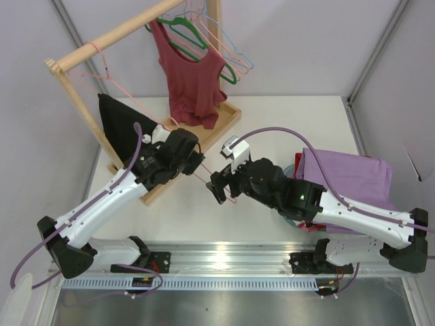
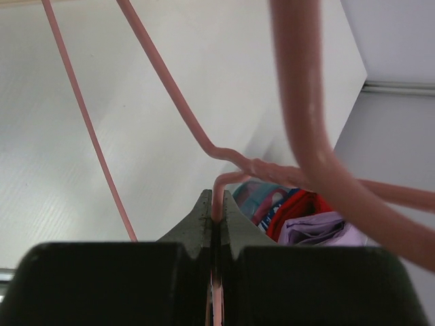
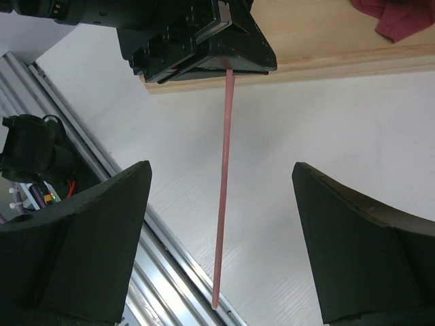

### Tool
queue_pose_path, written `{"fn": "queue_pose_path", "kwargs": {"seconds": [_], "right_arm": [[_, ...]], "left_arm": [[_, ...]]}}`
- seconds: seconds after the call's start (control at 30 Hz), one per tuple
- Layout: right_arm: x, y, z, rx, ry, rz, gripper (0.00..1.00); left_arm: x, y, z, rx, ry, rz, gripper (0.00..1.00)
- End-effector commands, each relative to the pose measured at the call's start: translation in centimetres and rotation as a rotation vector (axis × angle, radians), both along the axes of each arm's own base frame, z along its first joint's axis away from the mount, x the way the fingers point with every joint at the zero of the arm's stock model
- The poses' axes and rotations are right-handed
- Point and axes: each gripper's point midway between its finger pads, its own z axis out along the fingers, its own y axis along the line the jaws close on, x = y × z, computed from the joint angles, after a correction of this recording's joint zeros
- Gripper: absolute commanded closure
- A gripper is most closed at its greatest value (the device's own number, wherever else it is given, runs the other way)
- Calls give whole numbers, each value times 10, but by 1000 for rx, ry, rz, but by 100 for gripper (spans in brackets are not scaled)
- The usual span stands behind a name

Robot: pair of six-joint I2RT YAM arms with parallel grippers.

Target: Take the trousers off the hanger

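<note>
Two grippers meet over the middle of the table point(image 1: 272, 115), and only one has hold of anything. The left gripper point(image 2: 216, 204) is pinched fully closed on the wire of the pink hanger point(image 3: 223, 170), just beside the twisted neck below the hook. A straight length of that wire sticks out past its jaws toward the other arm. The right gripper point(image 1: 219, 188) stands wide apart with that bare wire running between its fingers point(image 3: 95, 231), touching neither, so it grips nothing. No cloth shows on any part of the hanger in view. The lilac trousers point(image 1: 353, 176) lie in a loose heap on the right side of the table, well apart from the hanger and partly under the right arm, so I judge them already off it. They look soft, light and limp. They should slump and stretch rather than lift as one piece, and a shallow pinch on one layer could slide off. A bunched fold or a thicker seamed edge would be the safer place to close on, though no waistband can be made out. By contrast the hanger is thin, stiff and smooth. It could swivel in a grip, so a hold near the neck suits it.
</note>
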Motion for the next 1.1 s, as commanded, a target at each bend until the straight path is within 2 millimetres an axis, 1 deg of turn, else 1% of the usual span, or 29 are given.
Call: {"fn": "queue_pose_path", "kwargs": {"seconds": [0.0, 0.07, 0.1, 0.13, 0.17, 0.23, 0.33, 0.37, 0.43, 0.57, 0.77, 0.93, 1.0, 1.07], "right_arm": [[6, -7, 2, 1, 1, -72, 12], [7, -3, -3, -17, 5, -72, 13], [7, -2, -3, -20, 3, -78, 14], [8, -1, -3, -24, 1, -80, 14], [9, 0, -6, -32, 1, -86, 15], [10, -1, -8, -41, -3, -98, 16], [12, -3, -12, -43, -6, -113, 21], [13, -5, -15, -44, -9, -119, 24], [13, -5, -15, -33, -4, -126, 26], [16, -6, -14, 10, 13, -168, 38], [15, -1, -11, 37, 16, -155, 44], [17, -1, -14, 27, 16, -162, 46], [18, -2, -13, 27, 14, -173, 49], [18, -4, -14, 21, 12, -177, 55]], "left_arm": [[9, -16, 27, -53, -75, -18, 100], [8, -22, 30, -55, -84, -30, 100], [8, -23, 27, -46, -79, -33, 100], [8, -26, 33, -53, -87, -38, 100], [8, -28, 30, -45, -79, -38, 100], [8, -30, 35, -49, -82, -41, 100], [8, -33, 37, -53, -77, -40, 100], [7, -33, 38, -59, -77, -37, 100], [6, -34, 40, -72, -80, -32, 100], [5, -39, 40, -109, -77, -33, 100], [1, -52, 40, -143, -66, -65, 100], [-1, -55, 39, -154, -62, -73, 100], [-1, -57, 40, -161, -65, -80, 100], [-2, -57, 42, -167, -67, -81, 100]]}}
